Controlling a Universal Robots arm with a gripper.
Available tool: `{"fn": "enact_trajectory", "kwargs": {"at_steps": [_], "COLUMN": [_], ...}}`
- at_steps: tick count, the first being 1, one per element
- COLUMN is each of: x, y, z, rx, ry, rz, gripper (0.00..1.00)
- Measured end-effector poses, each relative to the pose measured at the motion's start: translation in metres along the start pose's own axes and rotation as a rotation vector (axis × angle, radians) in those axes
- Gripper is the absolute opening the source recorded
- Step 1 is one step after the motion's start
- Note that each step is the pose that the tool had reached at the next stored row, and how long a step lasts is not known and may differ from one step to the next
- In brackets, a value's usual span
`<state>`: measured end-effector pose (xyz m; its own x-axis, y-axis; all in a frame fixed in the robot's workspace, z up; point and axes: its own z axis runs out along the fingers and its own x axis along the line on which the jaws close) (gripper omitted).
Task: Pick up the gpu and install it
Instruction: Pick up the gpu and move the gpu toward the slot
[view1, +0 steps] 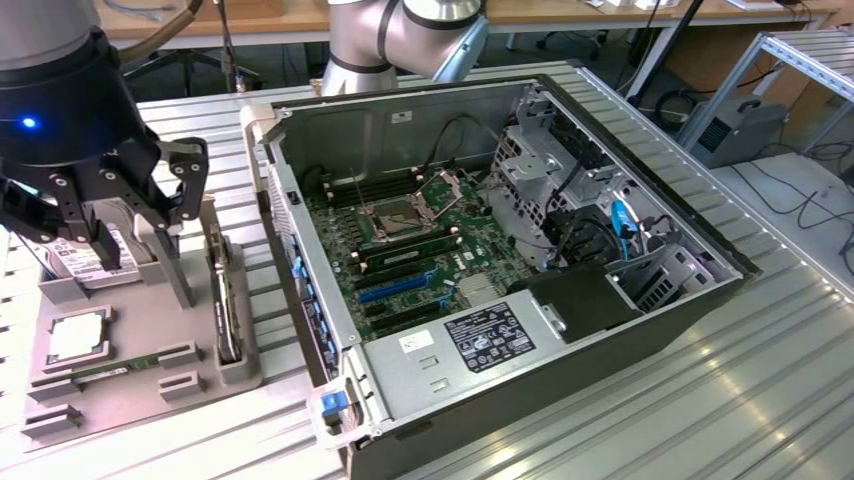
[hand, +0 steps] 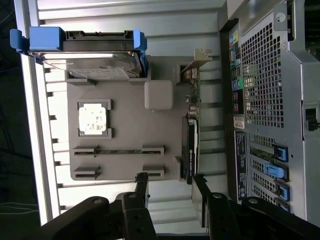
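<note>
The gpu (view1: 228, 290) stands on its edge in a slot at the side of the grey parts holder (view1: 134, 395) nearest the computer case. It is a thin dark card (hand: 192, 145) with a silver end bracket (hand: 198, 59). My gripper (view1: 136, 262) hangs over the holder, between the hard drive and the gpu, and touches neither. In the wrist view the gripper (hand: 170, 187) is open with nothing between its two black fingers (hand: 200, 190). One finger lines up roughly with the gpu's end.
The holder also carries a silver hard drive (hand: 90, 62) in blue rails, a processor chip (hand: 93, 118) and a memory stick (hand: 117, 150). The open computer case (view1: 667, 320) lies to the exterior view's right, motherboard with blue card slots (view1: 395, 288) exposed. All rests on a ribbed metal table (view1: 747, 400).
</note>
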<state>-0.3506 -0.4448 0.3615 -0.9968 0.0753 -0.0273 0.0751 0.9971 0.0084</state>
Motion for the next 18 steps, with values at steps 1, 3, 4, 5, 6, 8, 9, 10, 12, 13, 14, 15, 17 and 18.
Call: {"fn": "enact_trajectory", "kwargs": {"at_steps": [1, 3, 4, 5, 6, 8, 9, 10, 12, 13, 14, 15, 17, 18], "x": [0.0000, 0.0000, 0.0000, 0.0000, 0.0001, 0.0001, 0.0001, 0.0001, 0.0001, 0.0001, 0.0001, 0.0001, 0.0001, 0.0002], "y": [0.0000, 0.0000, 0.0000, 0.0000, 0.0000, 0.0000, 0.0000, 0.0000, 0.0000, 0.0000, 0.0000, 0.0000, 0.0000, 0.0000], "z": [0.0003, 0.0010, 0.0012, 0.0016, 0.0019, 0.0026, 0.0029, 0.0032, 0.0037, 0.0040, 0.0044, 0.0046, 0.0052, 0.0056], "rx": [0.0000, 0.0000, 0.0000, 0.0000, 0.0000, -0.0001, -0.0001, -0.0001, 0.0000, -0.0001, -0.0001, 0.0000, 0.0000, 0.0000], "ry": [0.0000, 0.0000, 0.0000, 0.0000, 0.0000, -0.0001, -0.0001, 0.0000, 0.0000, 0.0000, -0.0001, -0.0001, -0.0001, 0.0000], "rz": [0.000, 0.000, 0.000, 0.000, 0.000, 0.000, 0.000, 0.000, 0.000, 0.000, 0.000, 0.000, 0.000, 0.000], "gripper": [0.48, 0.48, 0.48, 0.48, 0.48, 0.48, 0.48, 0.48, 0.48, 0.48, 0.48, 0.48, 0.48, 0.48]}}
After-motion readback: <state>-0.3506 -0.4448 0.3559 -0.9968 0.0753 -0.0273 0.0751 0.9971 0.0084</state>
